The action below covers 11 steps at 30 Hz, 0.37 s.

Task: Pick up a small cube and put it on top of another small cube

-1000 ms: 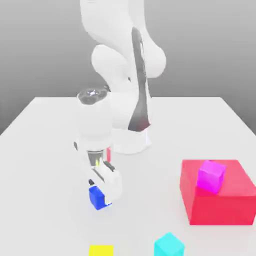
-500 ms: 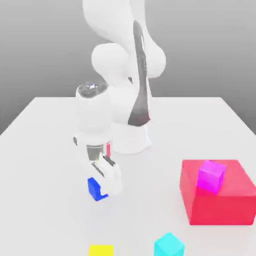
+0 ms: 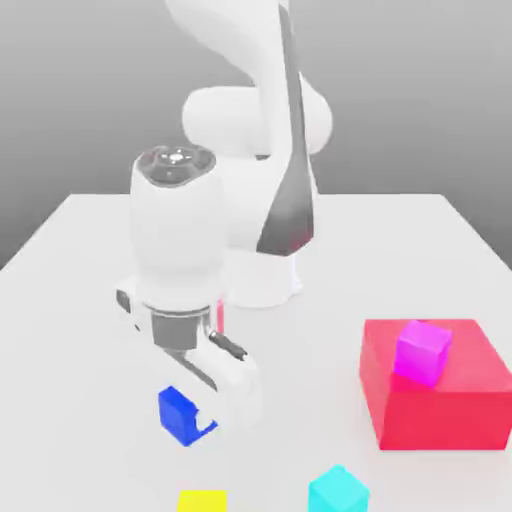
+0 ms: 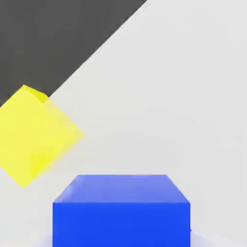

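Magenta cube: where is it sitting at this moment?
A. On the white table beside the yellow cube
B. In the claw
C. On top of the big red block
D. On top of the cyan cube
C. In the exterior view the magenta cube rests on the top face of the big red block, while the claw is shut on the blue cube and the cyan cube has nothing on it.

The white table [image 3: 90, 300] carries a red block [image 3: 435, 400], yellow cube [image 3: 202, 500] and cyan cube [image 3: 337, 492].

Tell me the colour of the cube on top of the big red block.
Magenta: the cube on the red block shows best in the exterior view.
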Tool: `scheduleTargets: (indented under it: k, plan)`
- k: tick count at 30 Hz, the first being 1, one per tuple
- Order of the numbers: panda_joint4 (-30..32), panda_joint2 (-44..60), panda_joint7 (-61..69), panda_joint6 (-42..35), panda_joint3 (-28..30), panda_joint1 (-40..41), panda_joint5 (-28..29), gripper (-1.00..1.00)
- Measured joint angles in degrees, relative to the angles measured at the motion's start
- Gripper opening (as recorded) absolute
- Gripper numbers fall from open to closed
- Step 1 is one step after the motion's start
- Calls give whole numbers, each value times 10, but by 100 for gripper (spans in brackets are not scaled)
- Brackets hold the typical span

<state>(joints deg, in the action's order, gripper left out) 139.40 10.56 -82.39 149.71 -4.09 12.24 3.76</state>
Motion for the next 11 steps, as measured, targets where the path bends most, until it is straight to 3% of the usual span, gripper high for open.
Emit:
scheduleTargets:
  k: [3, 7, 8, 11]
  plan:
    - [-62, 26, 24, -35, -12, -2, -11, -100]
    - [-85, 97, 24, 13, -8, -8, -3, -100]
    - [-87, 112, 22, 27, -6, -10, -1, 100]
    - [-87, 112, 22, 27, -6, -10, -1, 100]
